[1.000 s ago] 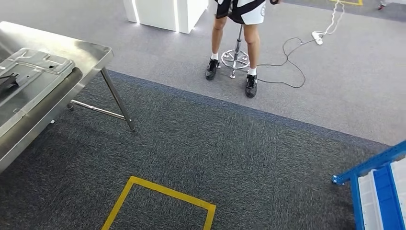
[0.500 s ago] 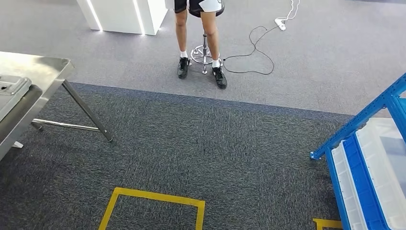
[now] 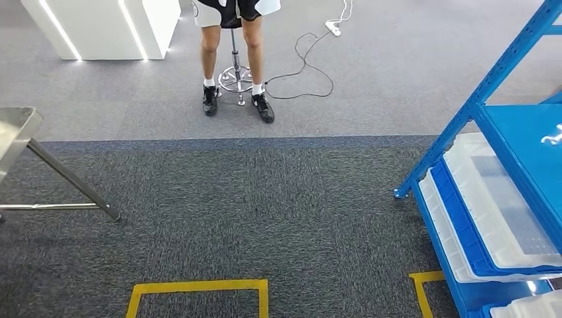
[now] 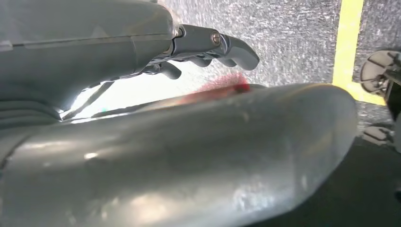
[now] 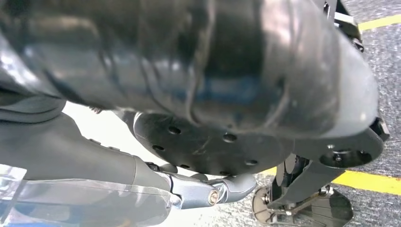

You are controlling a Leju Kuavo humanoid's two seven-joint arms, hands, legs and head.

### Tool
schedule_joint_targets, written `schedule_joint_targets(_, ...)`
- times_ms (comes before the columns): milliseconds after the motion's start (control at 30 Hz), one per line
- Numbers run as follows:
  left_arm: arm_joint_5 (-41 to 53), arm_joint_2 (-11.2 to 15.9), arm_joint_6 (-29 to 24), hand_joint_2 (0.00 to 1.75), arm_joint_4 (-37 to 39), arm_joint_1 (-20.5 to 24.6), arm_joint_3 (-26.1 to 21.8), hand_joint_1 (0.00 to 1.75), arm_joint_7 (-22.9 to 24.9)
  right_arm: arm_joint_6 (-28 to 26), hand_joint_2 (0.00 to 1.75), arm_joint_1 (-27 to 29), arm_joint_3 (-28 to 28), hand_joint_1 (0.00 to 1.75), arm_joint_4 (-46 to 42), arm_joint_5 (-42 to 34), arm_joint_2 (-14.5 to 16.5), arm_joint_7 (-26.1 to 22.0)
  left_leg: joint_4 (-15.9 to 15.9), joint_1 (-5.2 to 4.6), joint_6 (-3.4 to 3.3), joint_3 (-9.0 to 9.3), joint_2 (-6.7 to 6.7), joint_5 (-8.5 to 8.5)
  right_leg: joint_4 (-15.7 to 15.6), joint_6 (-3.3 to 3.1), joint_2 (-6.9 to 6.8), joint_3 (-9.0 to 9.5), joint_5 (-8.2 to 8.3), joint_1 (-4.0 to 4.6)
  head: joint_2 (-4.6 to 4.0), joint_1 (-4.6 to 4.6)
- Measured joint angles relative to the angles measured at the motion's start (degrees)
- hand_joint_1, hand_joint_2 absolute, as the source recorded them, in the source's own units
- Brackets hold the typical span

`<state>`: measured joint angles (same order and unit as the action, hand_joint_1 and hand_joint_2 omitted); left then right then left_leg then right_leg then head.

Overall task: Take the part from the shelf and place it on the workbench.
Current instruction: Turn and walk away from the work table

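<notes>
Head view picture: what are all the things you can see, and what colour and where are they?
Shelf: one, blue, right side.
Bins: several, clear white, on the shelf's low level.
Workbench: one corner, shiny metal, left edge.
Floor tape: yellow outlines, bottom, on dark carpet.
Stool: one, chrome, top middle.
Cable: one, black, by the stool, leading to a white power strip.
Person: one, legs, black shoes, at the stool.
Left robot hand: not in this view.
Right robot hand: not in this view either.

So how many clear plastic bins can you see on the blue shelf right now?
3 in the head view. One bin sits on the upper level of the blue shelf, one just below it, and one at the bottom corner. More may lie beyond the frame.
</notes>
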<state>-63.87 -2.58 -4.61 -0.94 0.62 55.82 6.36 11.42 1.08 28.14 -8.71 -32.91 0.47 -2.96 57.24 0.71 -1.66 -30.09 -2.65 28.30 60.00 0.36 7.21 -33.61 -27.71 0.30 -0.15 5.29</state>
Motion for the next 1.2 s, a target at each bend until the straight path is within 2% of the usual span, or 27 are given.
schedule_joint_targets(33, 0.04, -0.12, 0.00, 0.00, 0.06, -0.01, 0.00, 0.00, -0.01, 0.01, 0.00, -0.01, -0.07, 0.00, 0.04, -0.07, -0.02, 0.15, -0.41, 0.11, -0.37, 0.10, 0.93, -0.24, 1.92, 0.20, -1.70, -0.87, -1.34, 0.20, 0.00, -0.05)
schedule_joint_targets(100, 0.09, -0.25, 0.00, 0.00, 0.19, -0.16, 0.00, 0.00, -0.02, 0.03, 0.00, -0.09, -0.19, 0.00, 0.07, -0.16, -0.05, 0.32, -0.69, -0.04, -0.75, 0.08, 2.81, -0.39, 8.75, 0.50, -5.34, -4.03, -5.34, 0.36, 0.00, -0.14)
schedule_joint_targets(133, 0.09, -0.28, 0.00, 0.00, 0.22, -0.24, 0.00, 0.00, -0.03, 0.03, 0.00, -0.13, -0.25, 0.00, 0.08, -0.20, -0.07, 0.31, -0.68, -0.14, -0.78, 0.00, 3.78, -0.36, 12.16, 0.66, -6.02, -5.59, -6.84, 0.33, 0.00, -0.14)
schedule_joint_targets(167, 0.09, -0.30, 0.00, 0.00, 0.24, -0.28, 0.00, 0.00, -0.02, 0.03, 0.00, -0.17, -0.31, 0.00, 0.08, -0.23, -0.08, 0.30, -0.66, -0.19, -0.77, -0.04, 4.74, -0.31, 14.21, 0.81, -6.35, -6.44, -7.36, 0.28, 0.00, -0.13)
schedule_joint_targets(200, 0.09, -0.32, 0.00, 0.00, 0.25, -0.27, 0.00, 0.00, -0.02, 0.03, 0.00, -0.15, -0.37, 0.00, 0.09, -0.25, -0.08, 0.31, -0.65, -0.20, -0.71, -0.04, 5.61, -0.24, 14.11, 0.94, -6.56, -6.18, -6.75, 0.17, 0.00, -0.13)
schedule_joint_targets(233, 0.10, -0.33, -0.01, 0.00, 0.26, -0.21, 0.00, 0.00, -0.03, 0.02, 0.00, -0.07, -0.42, 0.00, 0.15, -0.25, -0.09, 0.36, -0.62, -0.20, -0.61, 0.02, 6.36, -0.15, 11.89, 1.06, -6.89, -4.81, -5.24, 0.02, 0.00, -0.13)
schedule_joint_targets(300, 0.25, -0.34, -0.14, 0.00, 0.27, -0.12, 0.00, 0.00, -0.24, 0.00, 0.00, 0.25, -0.50, 0.00, 0.32, -0.25, -0.14, 0.57, -0.42, -0.34, -0.23, 0.22, 7.49, 0.17, 4.02, 1.18, -8.76, -0.45, -1.90, -0.17, 0.00, -0.14)
schedule_joint_targets(367, 0.60, -0.32, -0.26, 0.00, 0.31, -0.12, 0.00, 0.00, -0.91, 0.01, 0.00, 0.60, -0.55, 0.00, 0.41, -0.24, -0.20, 0.68, -0.07, -0.64, 0.33, 0.33, 8.35, 0.56, -0.82, 0.62, -10.10, 1.87, -0.67, -0.08, 0.00, -0.11)
schedule_joint_targets(400, 0.83, -0.31, -0.19, 0.00, 0.33, -0.10, 0.02, 0.00, -1.31, 0.04, 0.00, 0.73, -0.56, 0.00, 0.41, -0.13, -0.23, 0.57, 0.04, -0.78, 0.62, 0.37, 8.80, 0.70, -1.34, 0.21, -10.07, 1.92, -0.80, 0.10, 0.00, -0.10)
schedule_joint_targets(467, 1.25, -0.29, 0.41, 0.00, 0.35, 0.12, 0.13, 0.00, -1.87, 0.18, 0.00, 0.89, -0.56, 0.00, 0.38, 0.54, -0.25, -0.22, 0.25, -0.68, 1.19, 0.49, 9.36, 1.00, -1.43, -0.63, -8.84, 1.74, -0.60, 0.07, 0.00, -0.11)
schedule_joint_targets(500, 1.35, -0.28, 0.88, 0.00, 0.37, 0.22, 0.22, 0.00, -2.02, 0.27, 0.00, 0.96, -0.54, 0.00, 0.34, 1.10, -0.28, -0.82, 0.95, -0.57, 1.52, 0.28, 8.50, 1.61, -1.53, -0.99, -8.33, 1.76, -0.49, 0.00, 0.00, -0.10)
schedule_joint_targets(533, 1.32, -0.25, 1.48, 0.00, 0.38, 0.29, 0.29, 0.00, -2.13, 0.34, 0.00, 0.99, -0.45, 0.00, 0.24, 1.78, -0.30, -1.58, 2.68, -0.45, 1.82, -0.42, 7.07, 2.82, -1.65, -1.37, -7.83, 1.78, -0.34, -0.10, 0.00, -0.10)
schedule_joint_targets(600, 1.07, -0.14, 2.87, 0.00, 0.44, 0.18, 0.35, 0.00, -2.16, 0.37, 0.00, 1.17, 0.01, 0.00, -0.21, 3.07, -0.40, -3.44, 9.40, -0.32, 2.14, -3.51, 3.92, 6.53, -1.66, -1.89, -6.83, 1.70, -0.19, -0.09, 0.00, -0.09)
schedule_joint_targets(633, 0.86, -0.06, 3.65, 0.00, 0.50, 0.07, 0.35, 0.00, -2.10, 0.27, 0.00, 1.40, 0.39, 0.00, -0.61, 3.62, -0.50, -4.54, 13.39, -0.32, 2.16, -5.46, 3.29, 8.20, -1.59, -2.05, -6.21, 1.61, -0.16, 0.02, 0.00, -0.09)
schedule_joint_targets(667, 0.70, 0.03, 4.35, 0.00, 0.56, -0.07, 0.35, 0.00, -1.95, 0.01, 0.00, 1.83, 0.81, 0.00, -1.24, 3.91, -0.67, -5.46, 16.24, -0.34, 2.09, -6.93, 3.08, 8.93, -1.50, -2.14, -5.50, 1.58, -0.17, 0.14, 0.00, -0.09)
schedule_joint_targets(700, 0.51, 0.12, 5.08, 0.00, 0.62, -0.21, 0.35, 0.00, -1.78, -0.68, 0.00, 2.59, 1.29, 0.00, -2.47, 3.73, -1.12, -5.78, 17.23, -0.38, 1.92, -7.55, 2.97, 8.53, -1.42, -2.19, -4.69, 1.60, -0.20, 0.26, 0.00, -0.08)
schedule_joint_targets(733, 0.31, 0.30, 5.76, 0.00, 0.66, -0.30, 0.34, 0.00, -1.64, -1.99, 0.00, 3.88, 1.85, 0.00, -5.03, 2.65, -2.29, -4.89, 15.71, -0.46, 1.61, -7.02, 2.75, 6.95, -1.35, -2.21, -3.92, 1.70, -0.24, 0.33, 0.00, -0.08)
schedule_joint_targets(767, 0.15, 0.50, 6.41, 0.00, 0.69, -0.39, 0.34, 0.00, -1.59, -3.67, 0.00, 5.64, 2.50, 0.00, -8.79, 0.83, -3.97, -3.09, 12.31, -0.59, 1.19, -5.60, 2.13, 4.68, -1.32, -2.22, -3.20, 1.84, -0.30, 0.34, 0.00, -0.08)
schedule_joint_targets(833, -0.10, 1.25, 7.56, 0.00, 0.84, -0.63, 0.33, 0.00, -1.83, -7.69, 0.00, 9.70, 4.36, 0.00, -18.98, -4.85, -9.04, 1.83, 4.46, -0.87, 0.22, -2.29, -0.91, 1.08, -1.23, -2.01, -1.96, 1.89, -0.40, 0.20, 0.00, -0.09)
schedule_joint_targets(900, -0.14, 1.89, 8.18, 0.00, 1.04, -0.84, 0.33, 0.00, -2.15, -11.17, 0.00, 12.76, 6.94, 0.00, -27.71, -10.99, -14.18, 4.81, 0.89, -1.07, -0.27, -0.77, -2.65, 0.15, -1.13, -1.46, -0.73, 1.54, -0.34, -0.15, 0.00, -0.09)
schedule_joint_targets(967, -0.12, 2.16, 8.39, 0.00, 1.11, -0.84, 0.33, 0.00, -2.32, -13.72, 0.00, 14.81, 10.00, 0.00, -33.67, -15.68, -18.54, 5.51, 0.24, -1.02, -0.47, -0.38, -1.31, -0.02, -1.18, -0.71, 0.50, 1.29, -0.19, -0.32, 0.00, -0.10)
schedule_joint_targets(1000, -0.09, 2.26, 8.43, 0.00, 1.11, -0.83, 0.33, 0.00, -2.37, -14.50, 0.00, 15.59, 11.48, 0.00, -35.91, -17.16, -20.20, 5.39, -0.23, -0.92, -0.69, -0.13, -0.48, -0.20, -0.91, -0.37, -0.03, 1.18, -0.44, -0.20, 0.00, -0.11)
schedule_joint_targets(1033, -0.06, 2.37, 8.45, 0.00, 1.11, -0.85, 0.33, 0.00, -2.40, -15.14, 0.00, 16.13, 13.04, 0.00, -38.01, -18.33, -21.72, 5.25, -0.74, -0.78, -0.97, 0.13, 0.42, -0.41, 0.07, -0.09, -1.29, 0.75, -1.25, -0.06, 0.00, -0.16)
schedule_joint_targets(1100, 0.01, 2.51, 8.46, 0.00, 1.11, -1.03, 0.33, 0.00, -2.43, -16.23, 0.00, 16.41, 16.07, 0.00, -41.33, -20.54, -23.90, 5.03, -1.29, -0.70, -1.39, 0.39, 2.25, -0.56, 5.47, 0.38, -4.94, -1.80, -4.60, -0.05, 0.00, -0.26)
schedule_joint_targets(1133, 0.13, 2.54, 8.46, 0.00, 1.11, -1.12, 0.33, 0.00, -2.39, -16.59, 0.00, 16.16, 17.66, 0.00, -42.48, -21.95, -24.65, 4.86, -1.30, -0.70, -1.49, 0.35, 3.18, -0.49, 9.19, 0.63, -5.96, -3.65, -6.46, -0.28, 0.00, -0.31)
schedule_joint_targets(1167, 0.33, 2.54, 8.46, 0.00, 1.11, -1.16, 0.33, 0.00, -2.27, -16.58, 0.00, 15.74, 19.34, 0.00, -43.10, -23.59, -25.10, 4.43, -1.28, -0.69, -1.48, 0.29, 4.13, -0.36, 12.34, 0.91, -6.48, -5.19, -7.62, -0.58, 0.00, -0.32)
schedule_joint_targets(1200, 0.60, 2.54, 8.43, 0.00, 1.11, -1.16, 0.33, 0.00, -2.11, -16.28, 0.00, 15.21, 21.08, 0.00, -43.18, -25.32, -25.30, 3.75, -1.25, -0.64, -1.41, 0.30, 5.03, -0.23, 13.84, 1.22, -6.73, -5.88, -7.72, -0.88, 0.00, -0.31)
